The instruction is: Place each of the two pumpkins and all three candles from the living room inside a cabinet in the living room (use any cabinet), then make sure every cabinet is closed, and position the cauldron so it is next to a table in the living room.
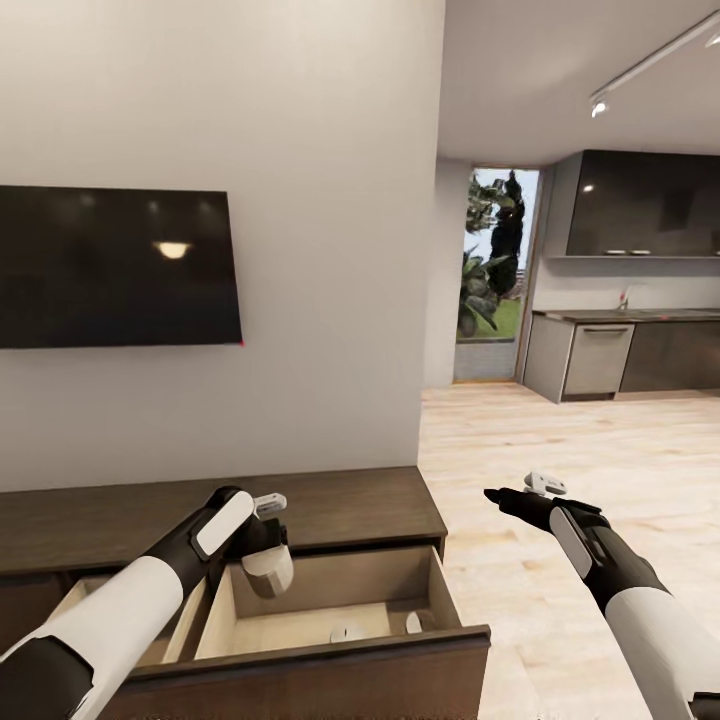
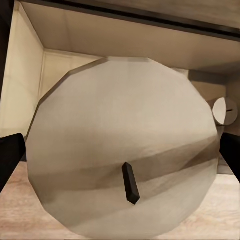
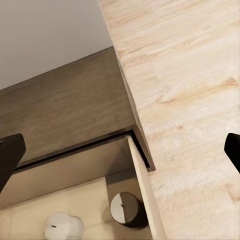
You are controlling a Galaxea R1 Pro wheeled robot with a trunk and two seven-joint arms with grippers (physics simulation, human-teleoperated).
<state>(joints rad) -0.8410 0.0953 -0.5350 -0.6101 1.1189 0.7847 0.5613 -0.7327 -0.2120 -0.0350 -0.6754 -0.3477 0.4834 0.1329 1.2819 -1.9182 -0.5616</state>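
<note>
Head view has the left claw (image 1: 268, 545) poised over the open drawer (image 1: 330, 610) of the cabinet (image 1: 340, 510), gripping a pale round candle (image 1: 268, 572) that hangs just inside the drawer's back corner, held above the floor of the drawer rather than resting on it; my reading is that it is kept there so a release would drop it straight in beside the others. In the left wrist view that candle (image 2: 125, 160) sits between the dark fingertips (image 2: 10, 160), its black wick (image 2: 130, 183) pointing toward the camera, with the beige drawer walls behind it. Two more pale candles already lie on the drawer floor near the front right corner: one rounded (image 1: 347, 632) and one showing its flat end (image 1: 414, 622); the right wrist view picks them out too, the rounded one (image 3: 64, 226) and the flat-ended one (image 3: 125, 207) close to the side wall. The right claw (image 3: 120, 150) is spread wide and carries nothing, held out over the wooden floor (image 1: 600, 450) beside the cabinet, probably parked clear of the drawer. The drawer stands pulled out, so closing remains to be done.
</note>
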